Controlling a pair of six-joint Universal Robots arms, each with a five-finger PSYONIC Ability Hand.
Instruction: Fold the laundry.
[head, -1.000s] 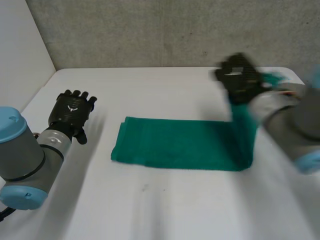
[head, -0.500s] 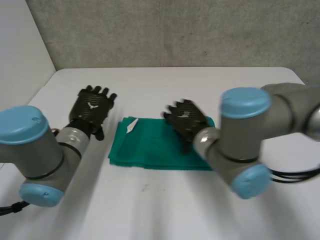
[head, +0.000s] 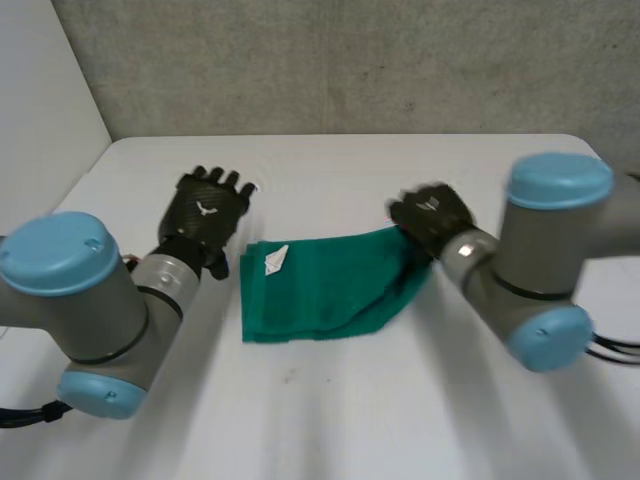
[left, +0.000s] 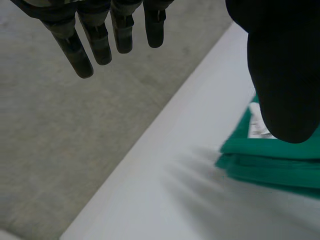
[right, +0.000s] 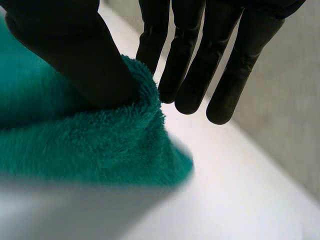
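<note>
A green towel (head: 320, 290) lies folded in the middle of the white table (head: 330, 420), a white tag (head: 277, 260) showing near its left far corner. My right hand (head: 430, 215) is at the towel's right far corner and holds that end lifted. In the right wrist view its thumb (right: 65, 50) pinches a fold of the towel (right: 75, 145) against a finger while the other fingers stay straight. My left hand (head: 210, 210) hovers just left of the towel, open, touching nothing. In the left wrist view its fingers (left: 100, 40) are straight, with the towel's edge (left: 280, 160) and the tag (left: 257, 125) beside the thumb.
A grey wall (head: 330, 60) runs behind the table's far edge, and a white wall (head: 40, 110) stands at the left. Bare tabletop lies in front of the towel and on both sides.
The towel, a long strip earlier, is now folded to about half that length. My right hand swept left over it, then drew back right. My left hand moved closer to the towel.
</note>
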